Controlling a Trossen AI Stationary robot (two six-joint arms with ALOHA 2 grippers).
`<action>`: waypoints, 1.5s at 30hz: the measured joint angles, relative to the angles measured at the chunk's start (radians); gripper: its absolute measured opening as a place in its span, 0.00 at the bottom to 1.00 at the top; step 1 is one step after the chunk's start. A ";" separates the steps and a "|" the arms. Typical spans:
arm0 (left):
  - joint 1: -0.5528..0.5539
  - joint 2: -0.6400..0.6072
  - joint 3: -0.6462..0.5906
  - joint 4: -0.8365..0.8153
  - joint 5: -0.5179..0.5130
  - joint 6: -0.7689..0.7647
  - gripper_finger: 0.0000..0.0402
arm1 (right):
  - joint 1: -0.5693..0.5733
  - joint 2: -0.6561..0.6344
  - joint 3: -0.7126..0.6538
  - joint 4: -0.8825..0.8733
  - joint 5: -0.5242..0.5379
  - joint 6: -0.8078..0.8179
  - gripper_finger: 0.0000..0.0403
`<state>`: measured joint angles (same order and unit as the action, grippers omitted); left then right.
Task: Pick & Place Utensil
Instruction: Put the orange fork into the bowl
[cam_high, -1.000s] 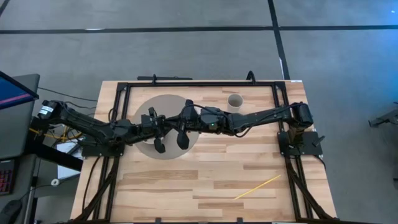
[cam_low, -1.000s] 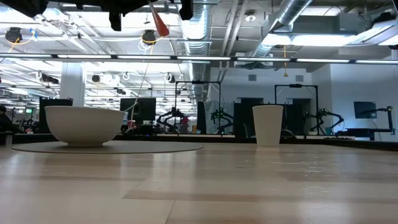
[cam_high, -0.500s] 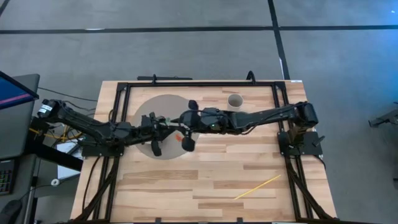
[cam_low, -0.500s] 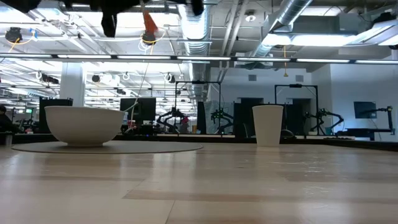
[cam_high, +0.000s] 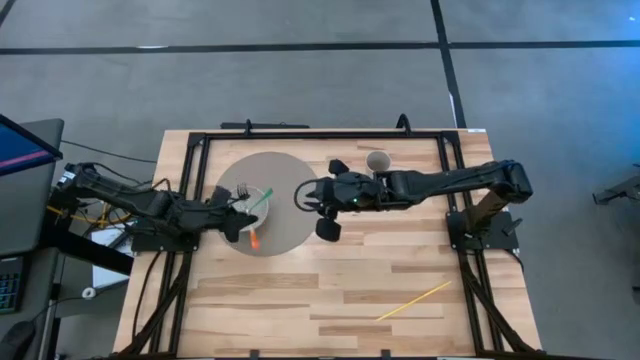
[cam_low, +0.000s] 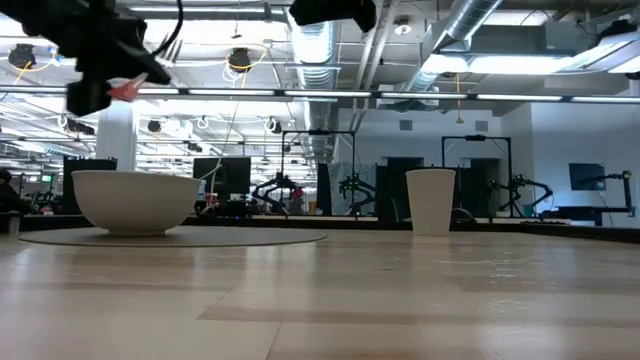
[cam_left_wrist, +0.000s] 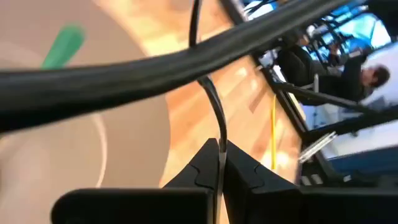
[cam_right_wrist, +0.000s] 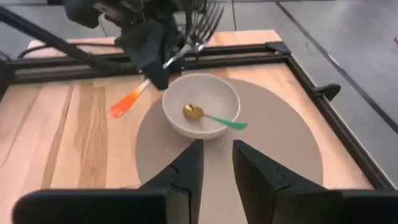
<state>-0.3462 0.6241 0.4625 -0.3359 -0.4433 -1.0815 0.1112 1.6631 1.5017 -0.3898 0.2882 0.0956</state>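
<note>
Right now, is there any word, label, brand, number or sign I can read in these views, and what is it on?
None can be read.
The white bowl, paper cup and orange-handled fork held in the left gripper show no lettering.
The monitor at the table's left edge and the screens in the room behind are too small to read.

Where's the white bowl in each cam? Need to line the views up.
High view: bowl on the mat's left part, partly under the left gripper, which holds the fork.
Low view: bowl at left, on the mat.
Left wrist view: too blurred to tell.
Right wrist view: bowl at centre, just past the open right gripper.
Shared landmark: the round grey mat.
</note>
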 joint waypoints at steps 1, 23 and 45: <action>0.012 -0.017 0.000 -0.031 0.029 -0.052 0.02 | 0.000 0.005 0.000 0.012 0.001 0.000 0.20; 0.269 0.003 0.000 -0.187 0.242 -0.390 0.02 | 0.091 0.387 0.000 0.496 -0.008 -0.637 0.20; 0.299 0.004 0.000 -0.085 0.227 -0.317 0.02 | 0.122 0.517 0.002 0.809 0.052 -0.760 0.20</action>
<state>-0.0472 0.6285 0.4622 -0.4210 -0.2161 -1.3983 0.2331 2.1797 1.5040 0.4194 0.3398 -0.6640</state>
